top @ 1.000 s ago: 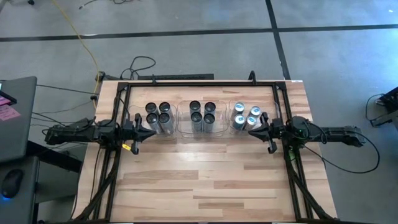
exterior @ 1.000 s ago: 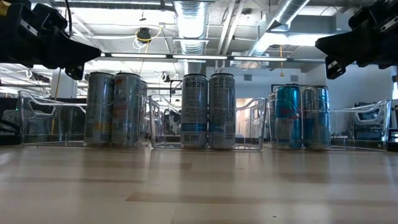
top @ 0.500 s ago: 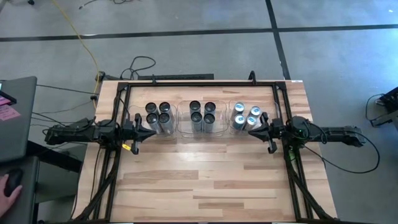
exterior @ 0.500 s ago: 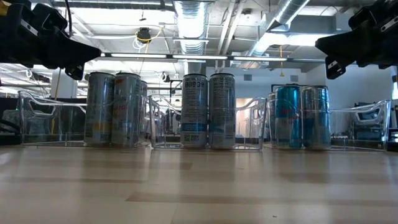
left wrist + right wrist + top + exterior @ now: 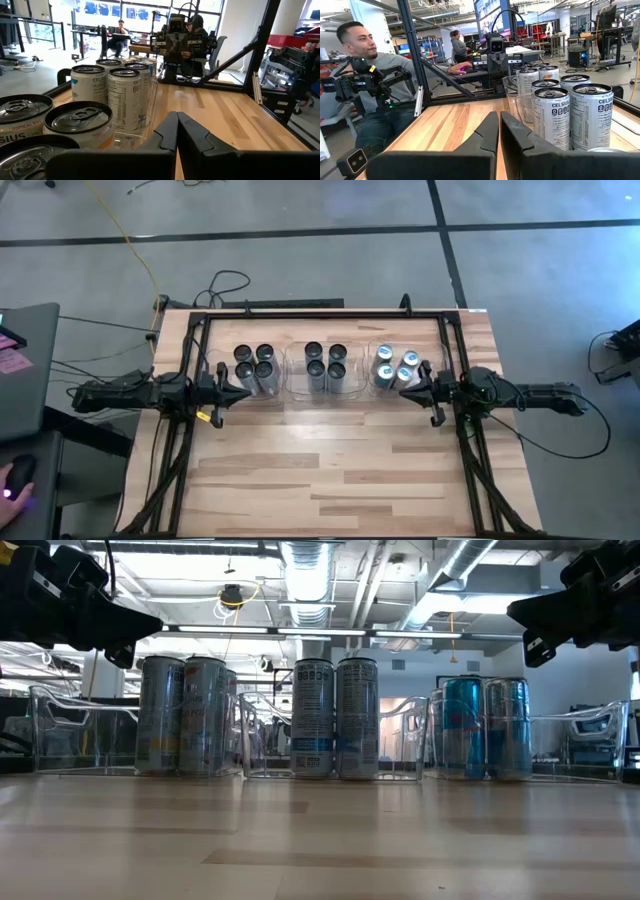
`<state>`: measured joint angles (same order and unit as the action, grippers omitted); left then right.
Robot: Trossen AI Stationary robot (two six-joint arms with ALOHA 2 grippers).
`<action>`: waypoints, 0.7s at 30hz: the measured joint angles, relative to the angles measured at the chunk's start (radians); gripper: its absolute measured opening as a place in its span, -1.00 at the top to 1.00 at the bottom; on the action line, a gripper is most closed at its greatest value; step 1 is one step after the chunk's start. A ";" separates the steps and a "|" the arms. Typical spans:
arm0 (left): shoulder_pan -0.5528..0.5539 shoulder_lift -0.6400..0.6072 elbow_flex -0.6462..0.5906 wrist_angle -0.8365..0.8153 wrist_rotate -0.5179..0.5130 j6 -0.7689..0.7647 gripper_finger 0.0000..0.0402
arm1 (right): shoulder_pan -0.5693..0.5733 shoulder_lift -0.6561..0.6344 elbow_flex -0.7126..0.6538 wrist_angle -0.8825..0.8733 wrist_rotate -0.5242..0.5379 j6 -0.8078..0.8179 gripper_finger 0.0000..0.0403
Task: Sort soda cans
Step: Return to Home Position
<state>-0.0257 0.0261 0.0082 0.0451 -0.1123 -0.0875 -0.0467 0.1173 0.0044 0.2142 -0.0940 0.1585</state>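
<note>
Three clear bins stand in a row across the table's far half. The left bin (image 5: 222, 372) holds several dark-topped soda cans (image 5: 254, 367), and so does the middle bin (image 5: 293, 376), whose cans (image 5: 325, 366) stand upright. The right bin (image 5: 372, 380) holds several blue-white-topped cans (image 5: 395, 368). My left gripper (image 5: 245, 393) is shut and level just near-side of the left bin, pointing right. My right gripper (image 5: 402, 391) is shut beside the right bin, pointing left. Neither touches a can (image 5: 125, 97) (image 5: 570, 115).
A black frame (image 5: 320, 313) runs round the table's far and side edges. Light wood (image 5: 330, 470) stretches from the bins to the near edge. A desk (image 5: 25, 370) stands left of the table, with a person's hand (image 5: 10, 480) on a mouse. A person (image 5: 375, 85) sits beyond the table.
Both arms and all the cans have kept still. At the desk left of the table, a person's hand has come onto the mouse.
</note>
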 joint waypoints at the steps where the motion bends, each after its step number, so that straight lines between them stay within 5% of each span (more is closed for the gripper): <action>1: 0.000 0.000 0.000 0.000 0.000 -0.001 1.00 | 0.000 0.000 0.000 0.000 0.000 0.000 0.82; 21: 0.000 0.000 0.000 0.000 0.000 0.004 1.00 | 0.000 0.000 0.000 0.000 0.000 0.000 0.82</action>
<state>-0.0257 0.0261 0.0082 0.0452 -0.1123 -0.0837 -0.0467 0.1173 0.0044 0.2140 -0.0938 0.1585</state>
